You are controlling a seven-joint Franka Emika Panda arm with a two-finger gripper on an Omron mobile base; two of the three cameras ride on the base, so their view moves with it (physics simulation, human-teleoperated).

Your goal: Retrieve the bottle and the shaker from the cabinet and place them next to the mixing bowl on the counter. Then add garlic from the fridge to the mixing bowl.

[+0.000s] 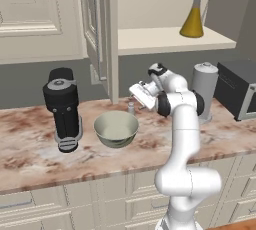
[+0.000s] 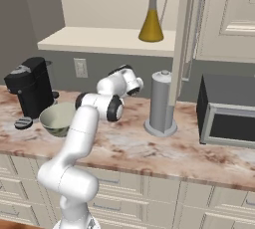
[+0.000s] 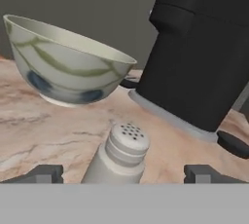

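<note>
The gripper point(image 3: 124, 174) stands with its jaws spread wide, one tip to each side of the shaker point(image 3: 120, 154), with clear gaps on both sides and no contact visible. The shaker sits upright on the counter point(image 3: 44, 130) between the jaws, its perforated cap towards the camera. Beyond the jaws, ahead and to one side, is the mixing bowl point(image 3: 68, 62); only a thin band of its inside can be seen from the hand. In the left base view the mixing bowl point(image 1: 116, 128) is seen from above and nothing shows inside it; the shaker point(image 1: 131, 107) stands just behind its rim, under the gripper point(image 1: 141, 95). Ahead of the jaws on the other side is the black coffee machine point(image 3: 202, 52), near the bowl. The bottle point(image 1: 192, 18), holding yellow liquid, is on the shelf point(image 1: 165, 39) of the open cabinet, well above the jaws.
</note>
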